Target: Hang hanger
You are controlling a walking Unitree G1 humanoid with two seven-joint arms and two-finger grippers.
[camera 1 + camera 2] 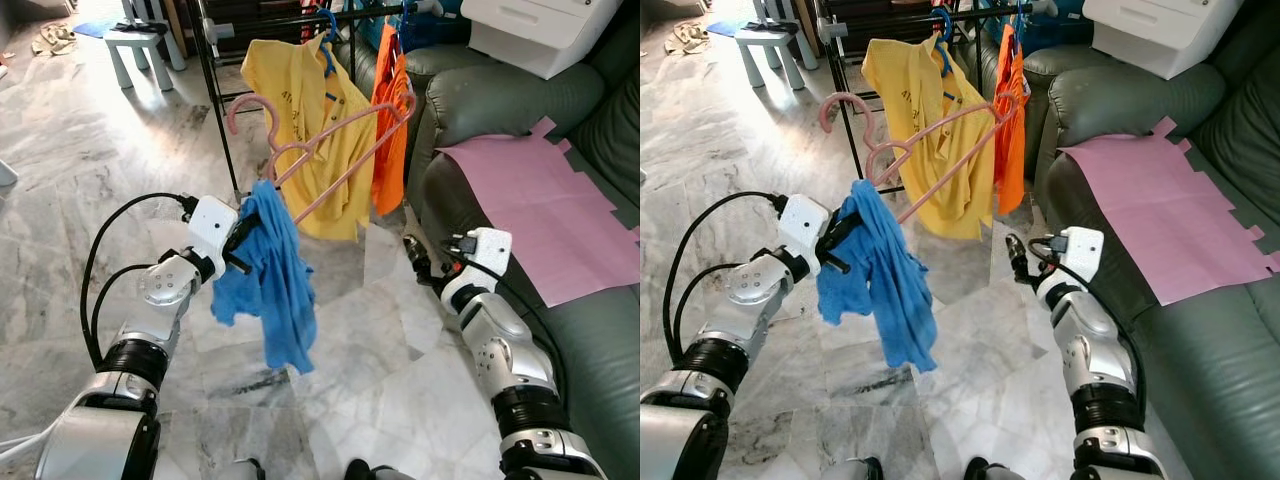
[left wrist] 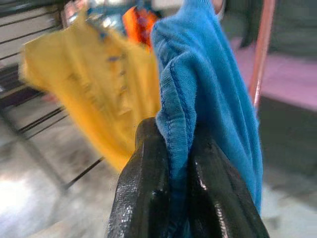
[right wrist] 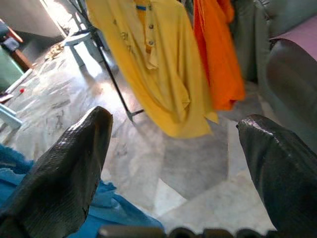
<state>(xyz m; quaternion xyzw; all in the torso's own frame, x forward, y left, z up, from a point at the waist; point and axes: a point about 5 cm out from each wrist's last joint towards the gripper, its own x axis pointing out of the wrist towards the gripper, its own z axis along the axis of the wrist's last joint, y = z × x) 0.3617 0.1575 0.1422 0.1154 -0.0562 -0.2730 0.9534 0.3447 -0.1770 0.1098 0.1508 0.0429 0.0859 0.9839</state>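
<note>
left gripper (image 1: 243, 240): fingers closed on blue cloth (image 1: 272, 285) draped on pink hanger (image 1: 330, 150) | hanger's long axis runs up and away from these fingers toward rack (image 1: 215, 75) | right gripper (image 1: 415, 255): wide open, empty, farther from hanger

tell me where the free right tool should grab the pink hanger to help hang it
Probably the bare straight bar of the pink hanger, coming from the robot's right. It slants up clear of the blue shirt pinched by the left tool; the right tool is open.
</note>
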